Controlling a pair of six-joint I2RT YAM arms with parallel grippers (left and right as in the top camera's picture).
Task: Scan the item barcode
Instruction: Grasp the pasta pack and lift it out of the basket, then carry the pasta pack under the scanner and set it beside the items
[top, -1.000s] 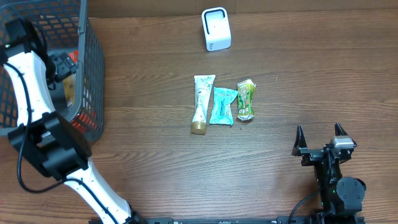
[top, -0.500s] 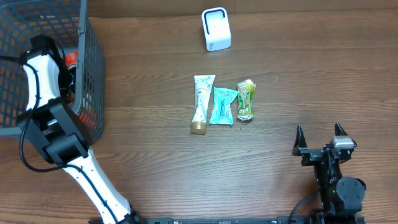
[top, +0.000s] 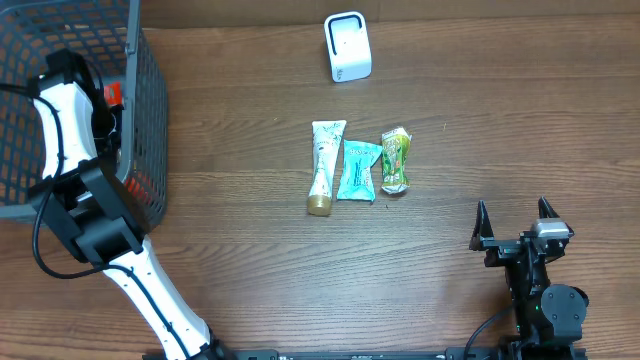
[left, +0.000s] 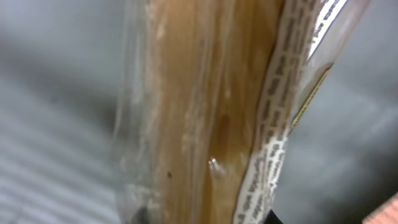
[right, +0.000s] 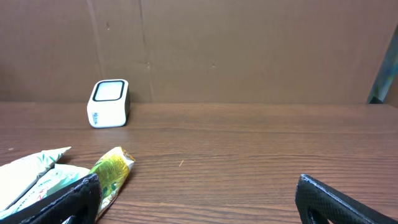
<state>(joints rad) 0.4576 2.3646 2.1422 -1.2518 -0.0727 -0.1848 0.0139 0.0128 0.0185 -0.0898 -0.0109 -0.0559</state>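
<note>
Stretching under everything is a dark wood-grain table (top: 480, 120), backed by a plain brown cardboard wall (right: 249, 50). A grey plastic basket (top: 150, 120) stands well apart from the right gripper (top: 512, 218), whose jaws hang released over bare wood. The left gripper (top: 104, 118) is down inside that basket, where a clear packet (left: 205, 112) of something tan fills its close view. Its jaws are clenched on it; the view is near and blurred. Ahead and left of the released jaws, a tube (top: 324, 165), a teal sachet (top: 357, 170) and a green packet (top: 395, 160) lie side by side. The white scanner (top: 347, 46) stands beyond them.
</note>
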